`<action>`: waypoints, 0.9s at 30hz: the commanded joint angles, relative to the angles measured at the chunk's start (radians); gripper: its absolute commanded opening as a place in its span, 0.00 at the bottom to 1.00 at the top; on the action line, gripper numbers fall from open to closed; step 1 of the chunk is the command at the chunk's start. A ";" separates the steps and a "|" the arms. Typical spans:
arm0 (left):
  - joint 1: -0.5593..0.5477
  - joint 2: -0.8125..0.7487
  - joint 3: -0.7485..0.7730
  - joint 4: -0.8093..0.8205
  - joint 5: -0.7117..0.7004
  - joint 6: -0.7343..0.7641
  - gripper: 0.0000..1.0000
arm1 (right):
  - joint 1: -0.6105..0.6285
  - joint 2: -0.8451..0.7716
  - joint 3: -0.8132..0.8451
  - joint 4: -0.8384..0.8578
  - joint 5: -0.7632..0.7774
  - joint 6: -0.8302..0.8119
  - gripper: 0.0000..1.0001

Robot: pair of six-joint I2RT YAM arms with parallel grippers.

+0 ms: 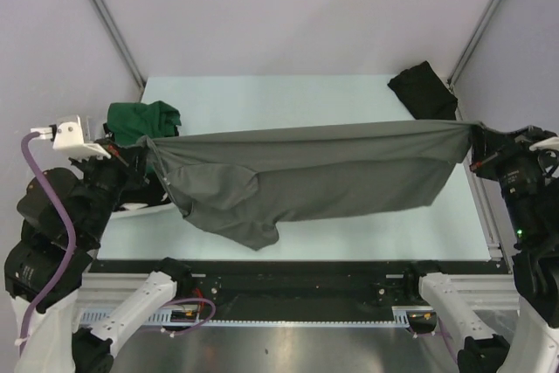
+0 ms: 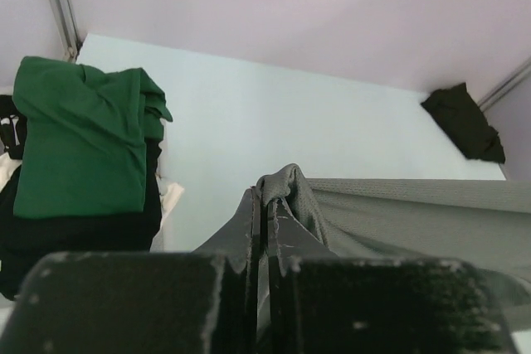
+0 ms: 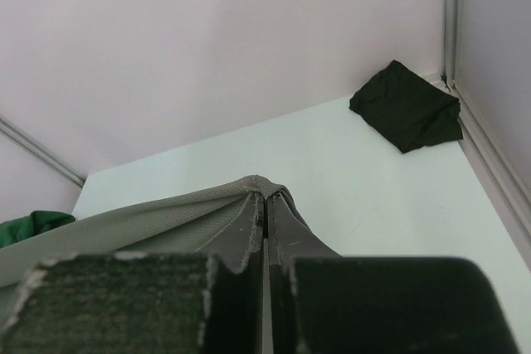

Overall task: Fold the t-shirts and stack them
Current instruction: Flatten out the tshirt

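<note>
Left arm bent at the table's left edge, left gripper (image 1: pixel 145 151) raised, jaws pinched tight on 1 corner of the grey t-shirt (image 1: pixel 306 176). Green t-shirt (image 1: pixel 140 120) lies bunched just behind it. The grey shirt hangs above the table (image 1: pixel 288 98), top edge taut, lower part sagging in soft matte folds. Black t-shirt (image 1: pixel 424 89) lies folded in the far right corner. Right arm at the right edge, right gripper (image 1: pixel 474 141) clamped on the other corner.

I see a pale mint counter (image 1: pixel 306 98) boxed in by plain lilac-white walls (image 1: pixel 288 6), with a grey metal strut (image 1: pixel 105 17) running up each back corner. At the counter's left edge something white (image 1: pixel 135 209) shows, mostly hidden, so I cannot tell what it is.
</note>
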 commanded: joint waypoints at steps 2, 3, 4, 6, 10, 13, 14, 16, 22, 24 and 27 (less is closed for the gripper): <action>0.005 -0.046 -0.065 -0.012 -0.087 0.074 0.00 | -0.049 0.007 0.014 -0.095 0.113 0.025 0.00; 0.005 -0.041 -0.087 -0.002 -0.116 0.078 0.00 | -0.052 0.013 0.000 -0.088 0.110 0.025 0.00; 0.005 -0.038 -0.111 0.026 -0.133 0.078 0.00 | -0.052 0.021 -0.023 -0.059 0.106 0.024 0.00; 0.005 -0.006 -0.182 0.061 -0.156 0.079 0.00 | -0.053 0.059 -0.084 0.013 0.098 0.007 0.00; 0.005 0.112 -0.245 0.159 -0.144 0.078 0.00 | -0.052 0.160 -0.193 0.165 0.098 -0.051 0.00; 0.005 0.223 -0.272 0.222 -0.171 0.107 0.00 | -0.050 0.281 -0.252 0.276 0.118 -0.122 0.00; 0.005 0.254 -0.283 0.241 -0.185 0.123 0.00 | -0.049 0.316 -0.263 0.305 0.128 -0.140 0.00; 0.005 0.316 -0.304 0.320 -0.207 0.149 0.00 | -0.052 0.408 -0.286 0.408 0.144 -0.194 0.00; 0.010 0.442 -0.369 0.514 -0.266 0.219 0.00 | -0.069 0.654 -0.295 0.618 0.132 -0.274 0.00; 0.015 0.508 -0.374 0.551 -0.279 0.234 0.00 | -0.075 0.709 -0.292 0.656 0.113 -0.277 0.00; 0.019 0.603 -0.349 0.572 -0.297 0.240 0.00 | -0.079 0.788 -0.289 0.704 0.089 -0.262 0.00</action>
